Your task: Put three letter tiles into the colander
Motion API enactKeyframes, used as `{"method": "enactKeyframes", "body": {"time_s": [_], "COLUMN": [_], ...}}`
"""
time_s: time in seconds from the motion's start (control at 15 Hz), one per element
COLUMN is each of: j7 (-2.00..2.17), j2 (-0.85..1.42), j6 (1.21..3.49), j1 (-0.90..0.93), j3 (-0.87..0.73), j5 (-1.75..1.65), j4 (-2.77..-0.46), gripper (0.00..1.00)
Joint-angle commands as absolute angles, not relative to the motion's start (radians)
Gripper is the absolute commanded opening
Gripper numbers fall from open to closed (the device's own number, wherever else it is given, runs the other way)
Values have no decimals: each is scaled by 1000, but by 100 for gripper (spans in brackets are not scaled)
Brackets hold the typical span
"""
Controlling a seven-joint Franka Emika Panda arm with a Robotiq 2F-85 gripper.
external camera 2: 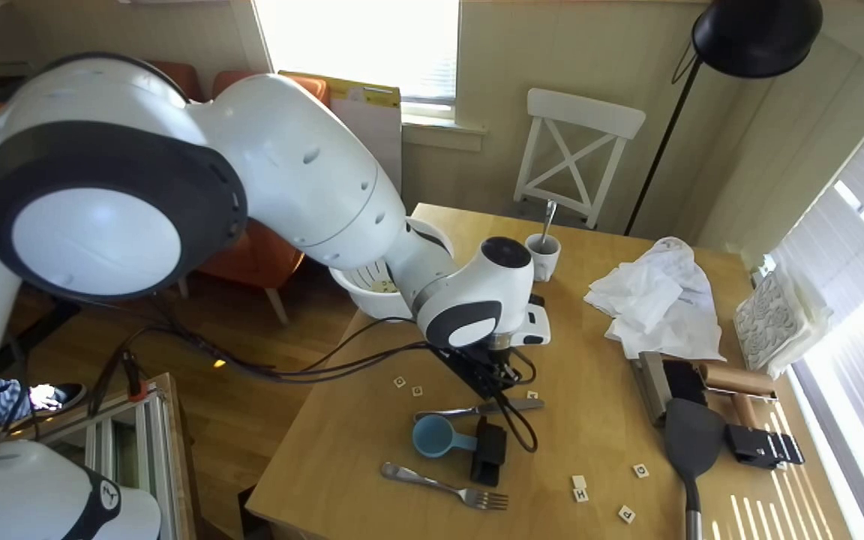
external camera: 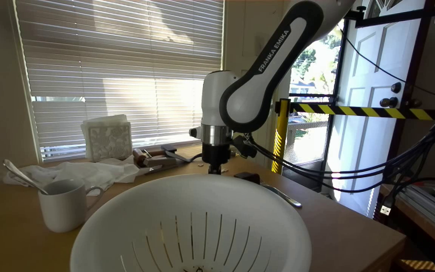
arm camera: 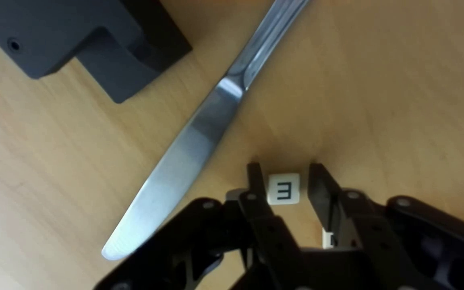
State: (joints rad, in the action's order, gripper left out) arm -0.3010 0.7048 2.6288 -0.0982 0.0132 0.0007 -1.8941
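On the counter [external camera 2: 342, 450], we're seeing the colander [external camera 2: 382, 304] sitting near the far-left corner in an exterior view. Our hand [arm camera: 284, 174] is standing partway spread, gripping nothing. Knife [arm camera: 197, 141] is lying just beside. E tile [arm camera: 283, 189] is resting between the jaws, slim gap each side.

The big, smooth white robot arm [external camera 2: 327, 180] is fat and round, with small grey oval dents [external camera 2: 310, 156]. A wide black band [external camera 2: 199, 169] goes around a shiny white circle [external camera 2: 98, 240]. In an exterior view, white letters [external camera: 274, 51] spell FRANKA EMIKA on black. Lower down is a shiny silver metal ring [external camera: 216, 135]. Long, thin black cables [external camera: 432, 135] come off the arm. The knobby black gripper [arm camera: 284, 177] has two straight dark fingers [arm camera: 320, 189] and little round grey screws [arm camera: 403, 202].
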Motion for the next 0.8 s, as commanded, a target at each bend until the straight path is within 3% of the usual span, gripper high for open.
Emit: {"method": "enactKeyframes", "body": {"time_s": [0.0, 0.07, 0.2, 0.33, 0.53, 0.73], "j7": [-263, -262, -262, -256, -241, -273], "j2": [725, 726, 725, 712, 641, 529], "j6": [2631, 2628, 2628, 2633, 2714, 2788], "j1": [-80, -78, -75, -72, -89, -174], "j3": [-2, -2, -2, -2, 20, 137], "j5": [-42, -44, -46, -44, -9, 98], "j4": [-1869, -1868, -1868, -1874, -1910, -1958], "gripper": [25, 13, 0, 5, 5, 5]}}
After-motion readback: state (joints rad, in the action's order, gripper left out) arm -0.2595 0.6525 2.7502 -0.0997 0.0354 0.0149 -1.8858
